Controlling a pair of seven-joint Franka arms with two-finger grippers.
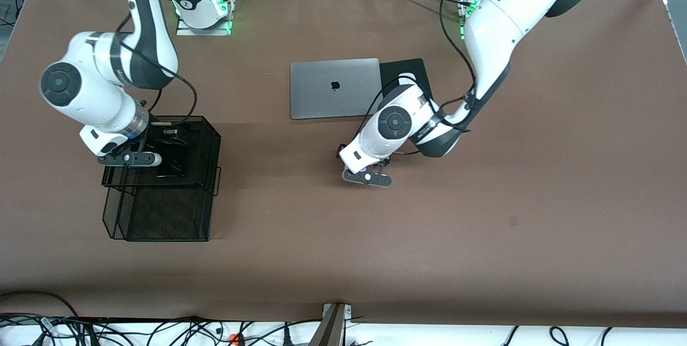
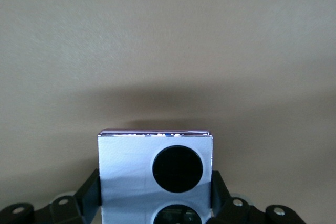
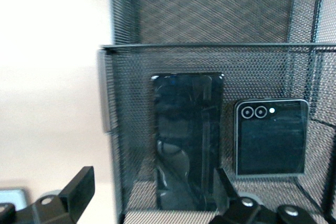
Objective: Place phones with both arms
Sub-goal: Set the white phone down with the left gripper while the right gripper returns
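Lavender-white phone (image 2: pixel 155 177): lower part cut off by left wrist view's edge | black mat (image 1: pixel 408 75): partly hidden under left arm | phones in mesh basket (image 1: pixel 161 212): masked by right arm in front view

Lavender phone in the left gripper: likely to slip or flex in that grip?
Probably rigid: the lavender phone shows straight edges, no bend, between the left gripper's fingers. Its glossy face reflects light, so it may slip. Flat and squarish, it shouldn't roll once laid down.
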